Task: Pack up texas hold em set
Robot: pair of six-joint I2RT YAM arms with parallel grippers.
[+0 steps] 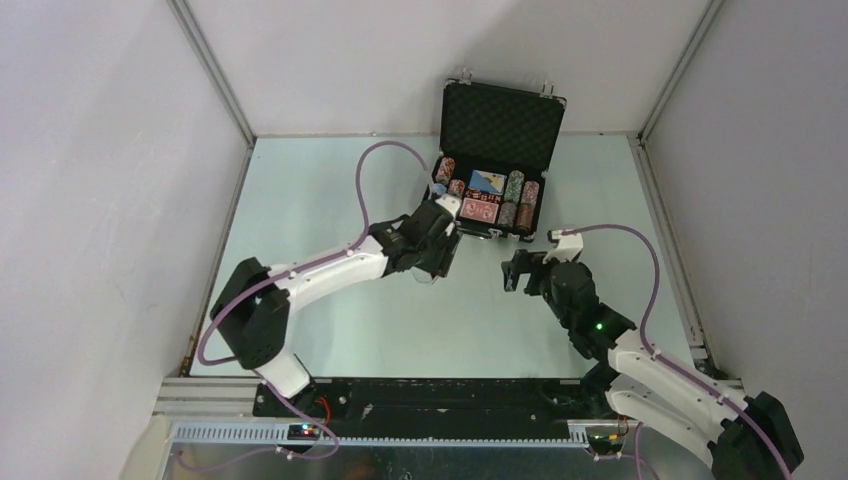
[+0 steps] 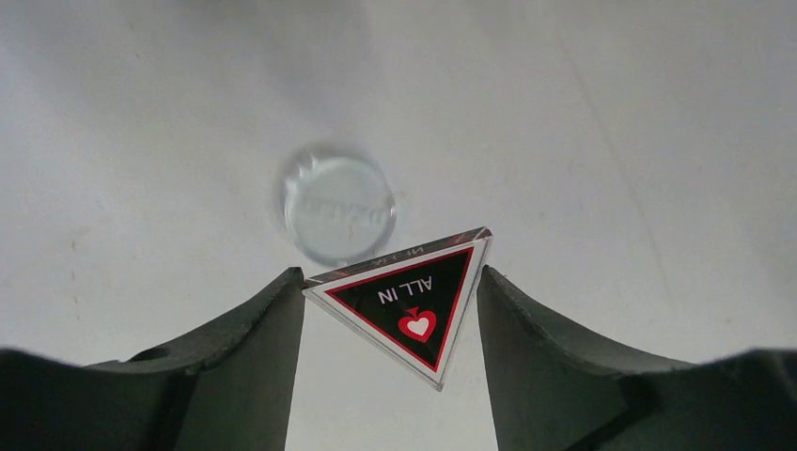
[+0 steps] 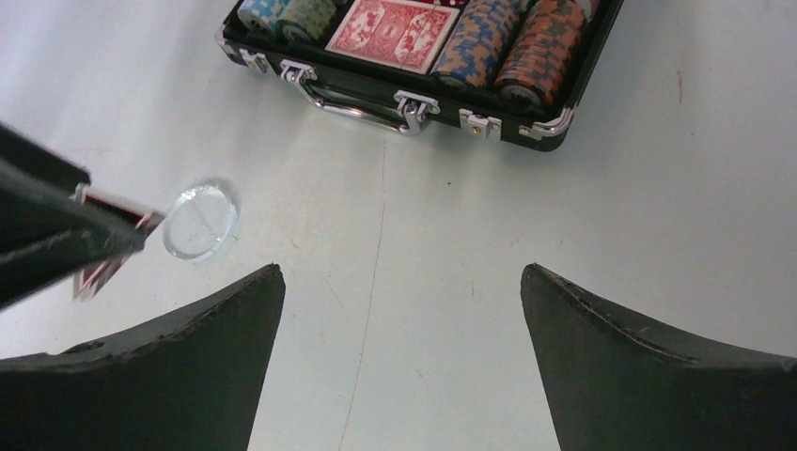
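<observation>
Off the left front corner of the open briefcase (image 1: 500, 120), my left gripper (image 2: 392, 275) is clamped on the tilted triangular ALL IN token (image 2: 409, 305); a clear round token (image 2: 336, 207) lies on the tabletop (image 1: 330, 190) just beyond it; my right gripper (image 3: 402, 274) hangs spread and empty before the briefcase handle. I judge the step to be stowing tokens; next, carry this one over to a free foam slot.

Top camera high, overlooking whole table (image 1: 330, 200). 2 wrist cameras close, angled down; both share clear round token (image 2: 336, 209).
</observation>
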